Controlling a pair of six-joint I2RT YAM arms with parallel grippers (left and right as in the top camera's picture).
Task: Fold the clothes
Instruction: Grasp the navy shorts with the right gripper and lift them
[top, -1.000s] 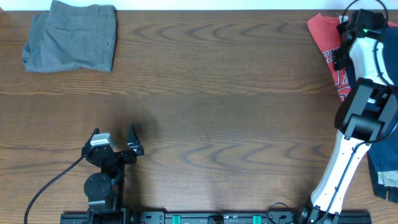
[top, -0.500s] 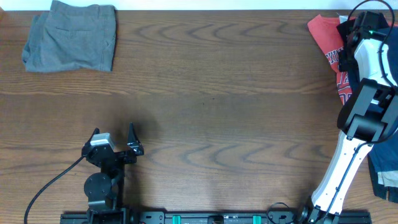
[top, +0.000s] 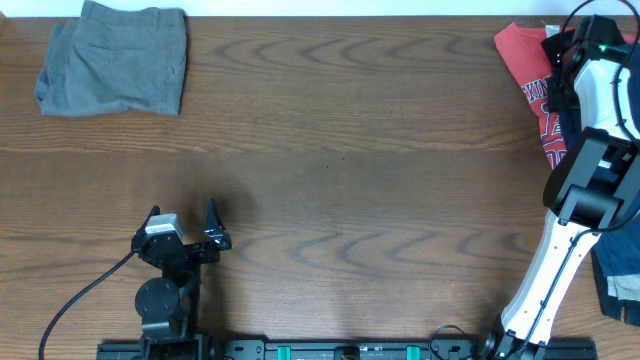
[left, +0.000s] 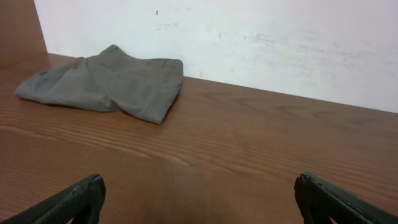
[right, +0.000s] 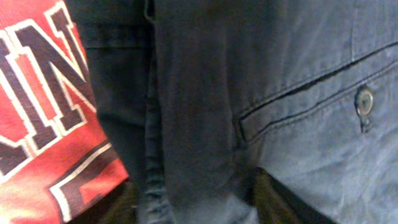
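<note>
The clothes (right: 205, 93) are dark navy with a stitched pocket and a button (right: 364, 99), and they fill the right wrist view. My right gripper (right: 196, 199) is pressed down into them, one dark finger (right: 277, 202) on each side of a raised ridge of navy cloth. Whether the jaws clamp that ridge does not show. From overhead, the right gripper (top: 553, 93) sits at the far right edge beside the red T-shirt (top: 520, 55), and navy cloth (top: 613, 272) shows past the arm. My left gripper (top: 182, 210) rests open near the front left with nothing between its fingers.
Folded blue-grey shorts (top: 115, 60) lie at the back left corner, also ahead in the left wrist view as grey shorts (left: 112, 84) before a white wall. The red printed T-shirt (right: 43, 112) lies partly under the navy cloth's left side. Bare wood table (top: 340, 150) spans the middle.
The right wrist has shifted slightly to the right over the garment pile, and its jaws have narrowed around the navy cloth. The left arm has not moved.
</note>
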